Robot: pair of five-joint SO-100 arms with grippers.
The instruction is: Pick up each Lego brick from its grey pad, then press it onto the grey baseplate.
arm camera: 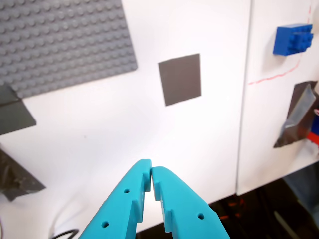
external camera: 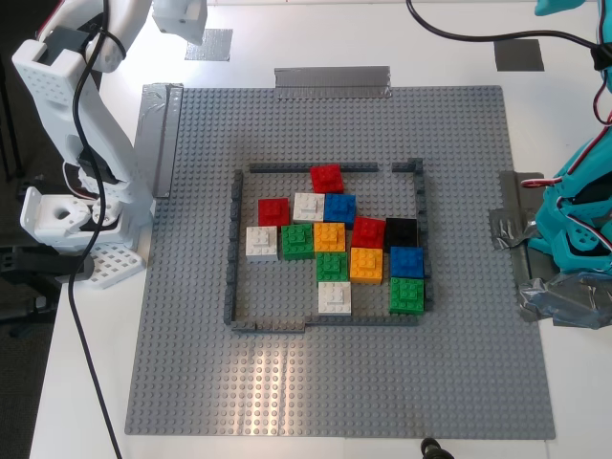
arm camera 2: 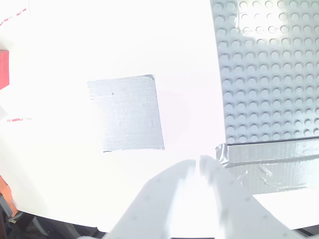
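The grey baseplate (external camera: 382, 382) carries a dark-grey brick frame (external camera: 232, 249). Inside it stand three red bricks (external camera: 326, 177), three green bricks (external camera: 297, 241) and white, blue, orange and black ones. The silvery pad (external camera: 207, 44) and the darker pad (external camera: 519, 55) are both bare. My first gripper (arm camera: 150, 174), teal, is shut and empty, hovering near the darker pad (arm camera: 180, 79). My second gripper (arm camera 2: 198, 163), white, is shut and empty, hovering near the silvery pad (arm camera 2: 127, 113), beside the plate's taped edge (arm camera 2: 269, 74).
Duct tape strips hold the plate at the far edge (external camera: 332, 82) and the sides (external camera: 161, 134). The white arm's base (external camera: 76, 220) stands at the exterior view's left, the teal arm's base (external camera: 579, 239) at its right. A blue brick (arm camera: 292, 39) lies beyond the table seam.
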